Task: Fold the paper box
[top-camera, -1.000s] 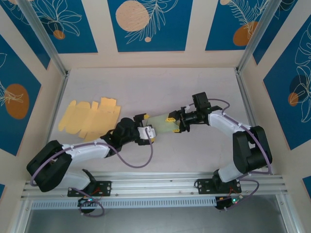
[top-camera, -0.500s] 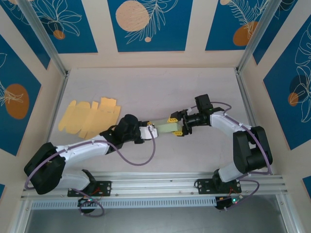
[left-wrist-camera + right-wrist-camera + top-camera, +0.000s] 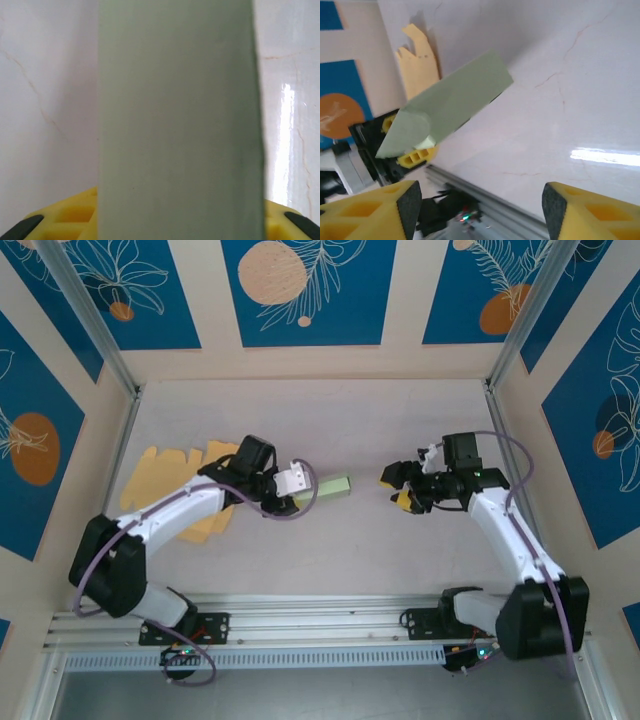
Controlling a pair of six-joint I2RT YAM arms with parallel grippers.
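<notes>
Left wrist — left gripper [image 3: 304, 484] clamps plain green paper box [image 3: 180, 125].

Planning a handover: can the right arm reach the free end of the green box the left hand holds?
Probably yes. The right hand is open, facing the free end of the green box, with bare table between.

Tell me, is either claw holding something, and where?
The left gripper clamps the green paper box by one end; the right gripper is open and empty.
</notes>
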